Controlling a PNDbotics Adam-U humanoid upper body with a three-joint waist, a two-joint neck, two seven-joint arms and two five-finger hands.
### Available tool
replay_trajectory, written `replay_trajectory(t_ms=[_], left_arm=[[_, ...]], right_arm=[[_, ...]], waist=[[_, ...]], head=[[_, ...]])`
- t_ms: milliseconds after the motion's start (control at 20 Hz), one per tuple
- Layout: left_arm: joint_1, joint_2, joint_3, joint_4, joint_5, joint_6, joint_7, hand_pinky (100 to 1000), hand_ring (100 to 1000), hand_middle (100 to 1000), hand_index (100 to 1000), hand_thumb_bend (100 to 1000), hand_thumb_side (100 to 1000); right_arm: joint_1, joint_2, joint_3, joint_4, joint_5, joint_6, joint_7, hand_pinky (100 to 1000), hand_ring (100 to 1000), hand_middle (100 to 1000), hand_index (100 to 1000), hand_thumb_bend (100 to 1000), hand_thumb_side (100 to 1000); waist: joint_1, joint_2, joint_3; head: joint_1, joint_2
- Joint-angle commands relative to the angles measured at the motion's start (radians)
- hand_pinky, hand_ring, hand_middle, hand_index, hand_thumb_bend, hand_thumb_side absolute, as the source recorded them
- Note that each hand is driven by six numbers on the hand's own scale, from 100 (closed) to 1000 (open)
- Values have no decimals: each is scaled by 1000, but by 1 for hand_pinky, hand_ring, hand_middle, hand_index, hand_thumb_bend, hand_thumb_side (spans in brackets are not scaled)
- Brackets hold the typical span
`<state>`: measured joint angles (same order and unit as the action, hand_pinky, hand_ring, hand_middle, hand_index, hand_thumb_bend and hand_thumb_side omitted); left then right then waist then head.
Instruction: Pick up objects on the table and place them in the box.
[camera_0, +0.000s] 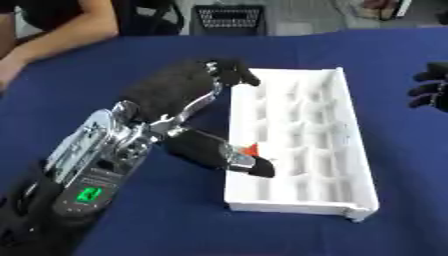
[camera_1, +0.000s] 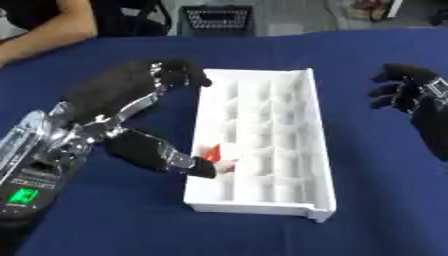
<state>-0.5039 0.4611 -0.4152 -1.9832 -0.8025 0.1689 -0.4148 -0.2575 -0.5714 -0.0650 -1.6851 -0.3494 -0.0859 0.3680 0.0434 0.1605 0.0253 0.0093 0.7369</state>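
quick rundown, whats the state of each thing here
left hand: over the box's left wall, a small red object beside its thumb
red object: in the box at its left edge, released
white box: open-topped, compartments look empty except the one with the red object
right hand: idle, hanging right of the box, fingers relaxed, holding nothing

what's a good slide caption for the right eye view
Left hand is open beside a small red object at the near-left edge of the white compartment box; right hand hovers open.

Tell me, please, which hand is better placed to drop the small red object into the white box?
The left hand: it reaches over the white box's near-left edge with the small red object beside its open fingers. The right hand hangs off to the box's right.
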Motion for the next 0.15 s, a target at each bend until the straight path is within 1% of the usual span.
replay_trajectory(t_ms=[50,150], left_arm=[[26,21,53,-12,12,35,45,898,837,838,893,1000,820],[54,21,82,-9,17,57,82,899,837,838,893,1000,808]], right_arm=[[-4,-19,-11,-8,2,-1,-1,652,704,736,864,100,933],[-3,-19,-12,-8,3,-2,-2,652,704,736,864,100,933]], waist=[[-4,-12,5],[-5,-12,7]], head=[[-3,-15],[-4,-16]])
